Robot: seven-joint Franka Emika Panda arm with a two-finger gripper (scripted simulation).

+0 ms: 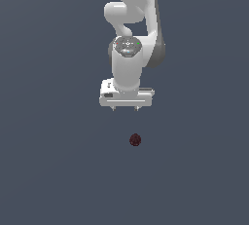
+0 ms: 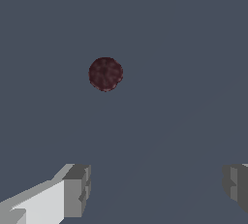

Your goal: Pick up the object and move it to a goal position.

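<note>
The object (image 1: 135, 140) is a small dark maroon ball with a mottled surface, lying alone on the flat grey ground. In the exterior view it sits below my white gripper (image 1: 125, 108) and slightly toward that view's right, with a clear gap between them. The wrist view shows the ball (image 2: 105, 74) well apart from my gripper (image 2: 157, 189), whose two grey fingertips (image 2: 77, 189) stand wide apart with nothing between them. The gripper is open and touches nothing.
The white arm (image 1: 130, 34) rises behind the gripper in the exterior view. Plain dark grey ground (image 1: 48, 160) surrounds the ball on all sides.
</note>
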